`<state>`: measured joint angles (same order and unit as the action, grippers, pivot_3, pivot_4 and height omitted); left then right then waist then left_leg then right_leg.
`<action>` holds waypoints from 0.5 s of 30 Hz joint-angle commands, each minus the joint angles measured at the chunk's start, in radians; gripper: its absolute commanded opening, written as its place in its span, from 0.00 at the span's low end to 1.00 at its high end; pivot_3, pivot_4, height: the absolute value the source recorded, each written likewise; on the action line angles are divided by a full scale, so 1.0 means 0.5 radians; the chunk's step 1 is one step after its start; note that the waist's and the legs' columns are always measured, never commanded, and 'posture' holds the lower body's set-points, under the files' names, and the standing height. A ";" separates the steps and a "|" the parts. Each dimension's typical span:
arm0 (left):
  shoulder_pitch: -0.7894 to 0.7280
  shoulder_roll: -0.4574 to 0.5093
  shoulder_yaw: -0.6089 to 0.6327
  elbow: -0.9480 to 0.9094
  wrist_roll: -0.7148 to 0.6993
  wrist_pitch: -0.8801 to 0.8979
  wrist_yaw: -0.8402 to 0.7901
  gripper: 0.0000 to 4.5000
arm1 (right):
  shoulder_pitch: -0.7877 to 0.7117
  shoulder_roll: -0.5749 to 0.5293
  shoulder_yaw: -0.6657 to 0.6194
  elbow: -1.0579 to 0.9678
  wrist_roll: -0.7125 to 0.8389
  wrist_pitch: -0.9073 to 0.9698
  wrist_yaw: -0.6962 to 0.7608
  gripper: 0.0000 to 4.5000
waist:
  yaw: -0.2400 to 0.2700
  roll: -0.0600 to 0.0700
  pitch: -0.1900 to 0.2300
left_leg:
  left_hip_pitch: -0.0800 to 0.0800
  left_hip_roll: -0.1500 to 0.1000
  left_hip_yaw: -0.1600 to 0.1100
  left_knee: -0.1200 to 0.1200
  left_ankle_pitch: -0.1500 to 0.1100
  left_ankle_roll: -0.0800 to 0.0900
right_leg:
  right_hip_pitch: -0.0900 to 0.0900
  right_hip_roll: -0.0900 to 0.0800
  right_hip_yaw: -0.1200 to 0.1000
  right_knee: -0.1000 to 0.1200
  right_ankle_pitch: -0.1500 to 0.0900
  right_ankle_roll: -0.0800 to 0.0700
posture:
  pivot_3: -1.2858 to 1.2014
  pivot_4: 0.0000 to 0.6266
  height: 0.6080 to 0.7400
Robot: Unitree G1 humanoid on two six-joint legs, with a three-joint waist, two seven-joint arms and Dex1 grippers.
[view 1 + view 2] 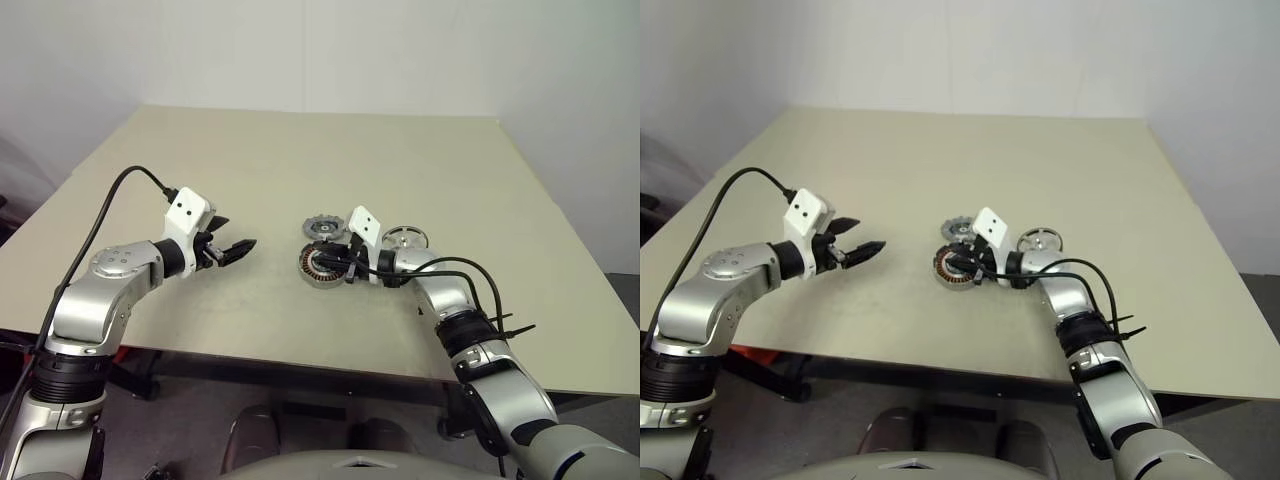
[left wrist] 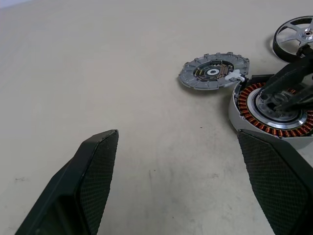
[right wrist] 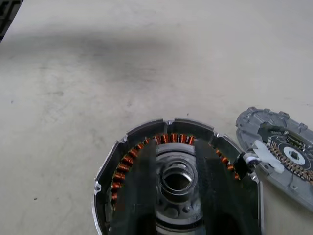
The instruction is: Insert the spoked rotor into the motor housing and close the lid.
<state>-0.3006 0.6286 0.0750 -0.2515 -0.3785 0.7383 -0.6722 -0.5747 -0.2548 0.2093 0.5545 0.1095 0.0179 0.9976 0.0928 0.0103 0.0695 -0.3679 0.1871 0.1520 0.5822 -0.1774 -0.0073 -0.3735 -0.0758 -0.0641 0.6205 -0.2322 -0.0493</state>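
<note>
Step in hand, as judged: the first one, with the rotor not yet inserted. The round silver motor housing with its copper winding ring (image 1: 322,264) is lying flat on the beige tabletop (image 1: 300,160), cavity facing up, axis vertical. The right gripper (image 3: 177,196) is hanging over the housing, its two black fingers (image 3: 139,191) straddling the central bearing; the jaws are standing apart and gripping nothing (whether they touch the windings, I cannot tell). The small silver spoked rotor with dark rim (image 1: 405,238) is lying flat just beyond the right wrist, hub up, untouched. The dark grey notched-edge lid (image 1: 324,228) is resting flat, touching or just beside the housing's far edge. The left gripper (image 1: 234,249) is hovering well to the left, jaws wide and empty.

Next move, as I judge it: the right gripper stays down in the housing and closes there, leaving the rotor untouched.
</note>
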 commanded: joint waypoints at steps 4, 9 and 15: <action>-0.008 0.027 0.054 -0.058 -0.016 -0.032 0.004 0.91 | -0.022 -0.002 -0.010 -0.002 -0.054 -0.085 -0.061 0.80 | 0.000 0.000 0.000 | 0.000 0.000 0.000 0.000 0.000 0.000 | 0.000 0.000 0.000 0.000 0.000 0.000 | 0.52 0.00 1.00; -0.006 0.026 0.054 -0.059 -0.016 -0.031 0.005 0.91 | -0.029 0.022 -0.033 -0.031 -0.017 -0.078 -0.036 1.00 | 0.000 0.000 0.000 | 0.000 0.000 0.000 0.000 0.000 0.000 | 0.001 0.000 0.000 0.000 0.000 0.000 | 0.52 0.00 1.00; -0.002 0.023 0.051 -0.061 -0.016 -0.031 0.005 0.91 | -0.050 0.081 -0.111 -0.103 0.106 -0.067 -0.011 1.00 | -0.001 0.000 0.000 | 0.000 0.000 0.000 0.000 0.000 0.000 | -0.001 0.000 0.000 0.000 0.000 0.000 | 0.52 0.00 1.00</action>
<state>-0.3003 0.6286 0.0751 -0.2515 -0.3788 0.7384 -0.6720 -0.5749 -0.2222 0.1864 0.5476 0.1227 -0.0102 0.9863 0.0924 0.0103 0.0695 -0.3681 0.1872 0.1520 0.5821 -0.1774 -0.0073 -0.3738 -0.0757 -0.0640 0.6204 -0.2322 -0.0493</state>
